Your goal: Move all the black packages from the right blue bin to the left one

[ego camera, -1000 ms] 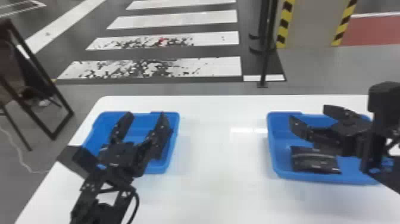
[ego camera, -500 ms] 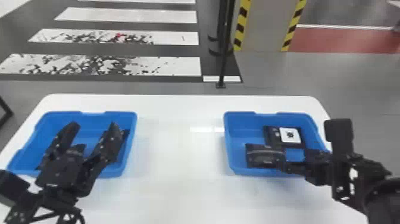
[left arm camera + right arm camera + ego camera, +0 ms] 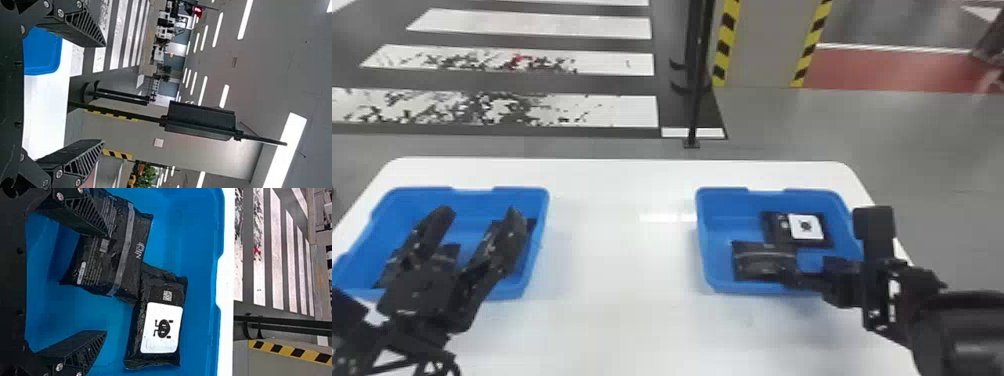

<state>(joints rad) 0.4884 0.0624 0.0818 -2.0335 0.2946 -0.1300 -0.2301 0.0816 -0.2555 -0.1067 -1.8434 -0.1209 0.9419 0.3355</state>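
On the white tabletop (image 3: pixel 622 260) there are two blue bins, the left bin (image 3: pixel 474 202) and the right bin (image 3: pixel 732 202), set well apart. The right bin holds two black packages: one package with a grey stripe (image 3: pixel 757 257), lying in the part nearer to the robot, and one package with a white label (image 3: pixel 807 227), lying farther back and more to the right. In the right wrist view these two touch each other. The right claw (image 3: pixel 784 275) is at this bin, and its two fingers are spread wide; one is above the striped package, the other above the blue bottom. If that finger touches the package, I cannot tell. The left claw (image 3: pixel 479 215) is over the left bin, also with fingers wide apart and nothing between them. Behind it, inside this bin, a dark package (image 3: pixel 531 226) is partly hidden near the right wall.
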